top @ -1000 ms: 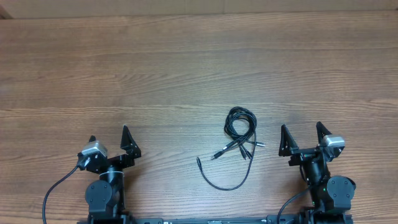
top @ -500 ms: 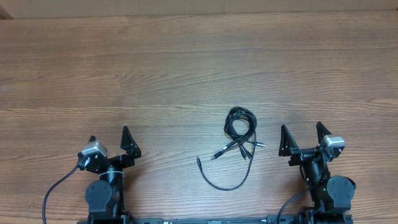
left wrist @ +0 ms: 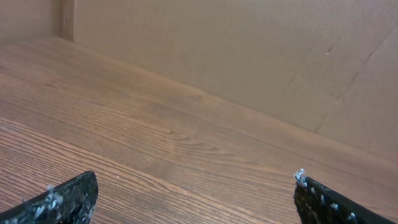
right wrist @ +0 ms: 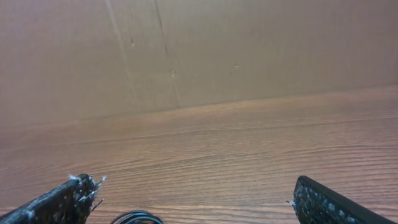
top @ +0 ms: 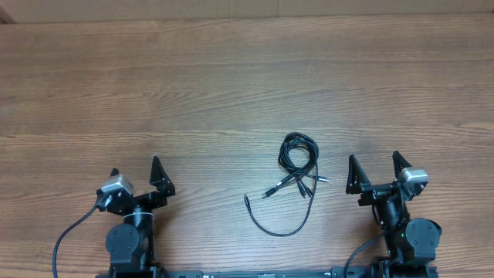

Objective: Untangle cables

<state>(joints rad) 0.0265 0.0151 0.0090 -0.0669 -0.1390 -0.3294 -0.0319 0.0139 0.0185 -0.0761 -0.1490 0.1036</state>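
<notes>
Just cables (top: pixel 298 170), wooden table (top: pixel 231 77), cardboard wall (right wrist: pixel 249 50) beyond.

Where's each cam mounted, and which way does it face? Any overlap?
Overhead: above the table, looking straight down at the cables; left gripper and right gripper show near the bottom.
Left wrist: low over the table, facing the brown wall; only its fingers show.
Right wrist: same, own fingers; the cables just enter its bottom edge, shared with overhead.

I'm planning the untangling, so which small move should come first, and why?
Probably reach the right gripper toward the cables: both grippers are open and empty, and the cables lie nearer it than the left gripper.
</notes>
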